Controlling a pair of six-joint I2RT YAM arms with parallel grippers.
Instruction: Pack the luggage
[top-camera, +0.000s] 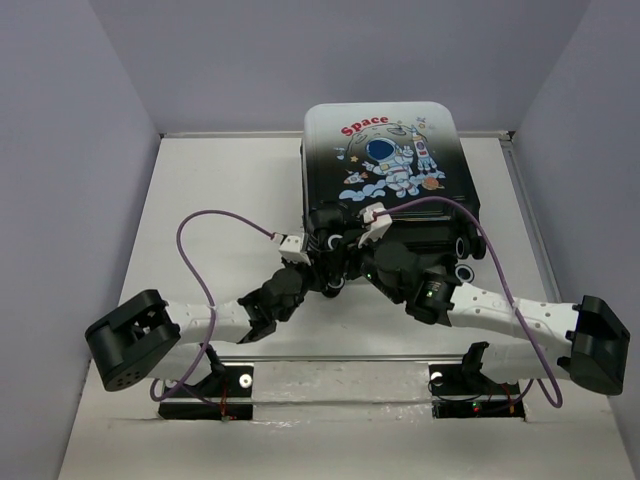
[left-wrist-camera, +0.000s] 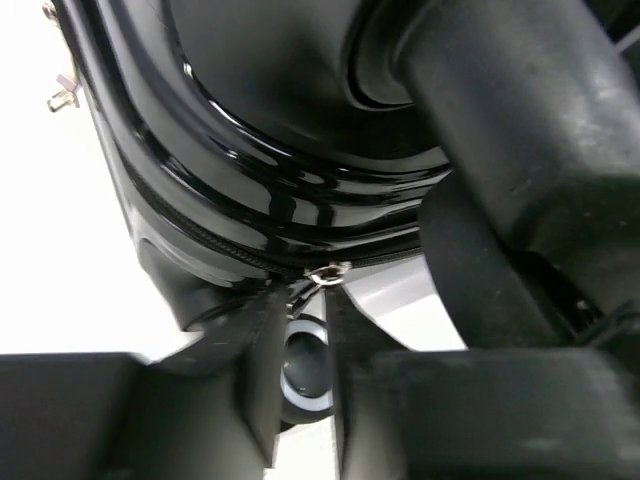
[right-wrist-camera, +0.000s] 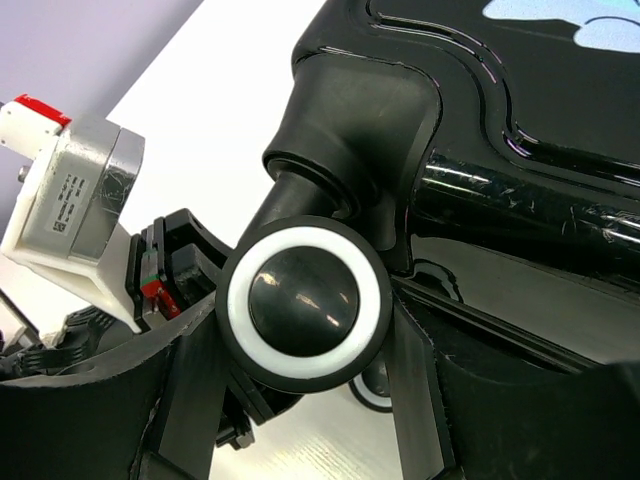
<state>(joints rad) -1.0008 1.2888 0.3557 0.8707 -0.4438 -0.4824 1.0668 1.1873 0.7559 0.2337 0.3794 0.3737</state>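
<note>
The top camera looks down from high at the near side over the whole table (top-camera: 220, 190) and luggage (top-camera: 385, 160), while both wrist cameras sit very close at the luggage's near end, also in the top view, the right facing a wheel (right-wrist-camera: 303, 297), the left the zipper seam (left-wrist-camera: 230, 250).

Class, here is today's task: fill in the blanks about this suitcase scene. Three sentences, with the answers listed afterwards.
The red word printed on the luggage is ____. The right gripper grips a caster wheel whose outer ring is ____. Just beyond the fingertips of the left gripper sits a zipper pull coloured ____.
Missing words: Space; white; silver.
</note>
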